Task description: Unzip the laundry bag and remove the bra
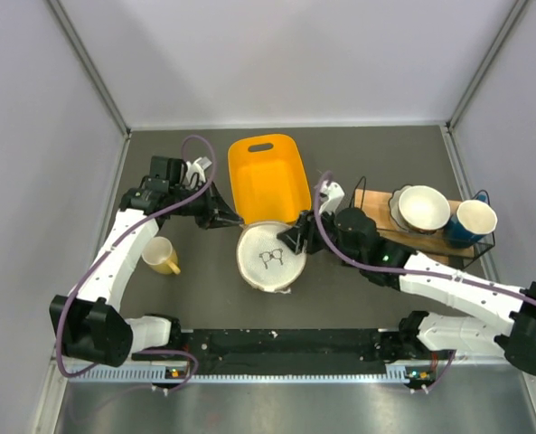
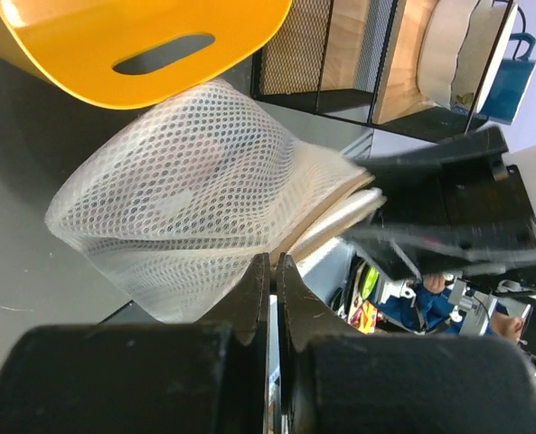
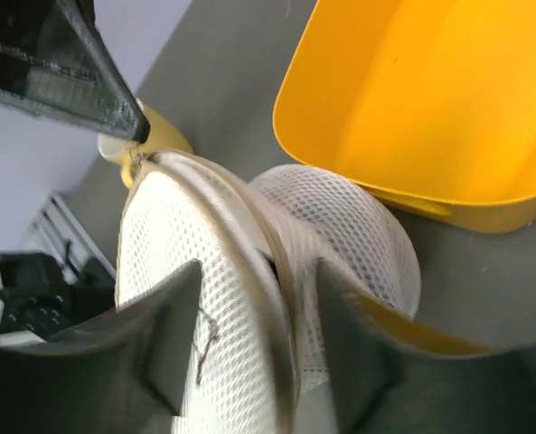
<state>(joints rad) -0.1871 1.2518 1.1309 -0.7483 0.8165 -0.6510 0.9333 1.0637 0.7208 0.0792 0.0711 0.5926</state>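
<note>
Now both arms meet at the laundry bag (image 1: pixel 268 258), mid-way across a dark grey surface (image 1: pixel 358 298).
Pale, plain walls (image 1: pixel 32 181) close in the surface on the left, right and far sides, with metal posts (image 1: pixel 87 63) running up the corners. The bag lies just in front of the yellow tub (image 1: pixel 268 176), its flat face with the black drawing turned upward. The left jaws are pressed together with their tips at the bag's upper-left rim; whether they pinch anything there I cannot tell. The right jaws stand apart astride the tan zip rim on the bag's right side, one finger over the flat face and one over the mesh dome. A yellow mug (image 1: pixel 162 256) stands to the left, well apart from the bag. At the right a wire rack (image 1: pixel 376 212) holds a white bowl (image 1: pixel 423 208) and a blue mug (image 1: pixel 475 221).
</note>
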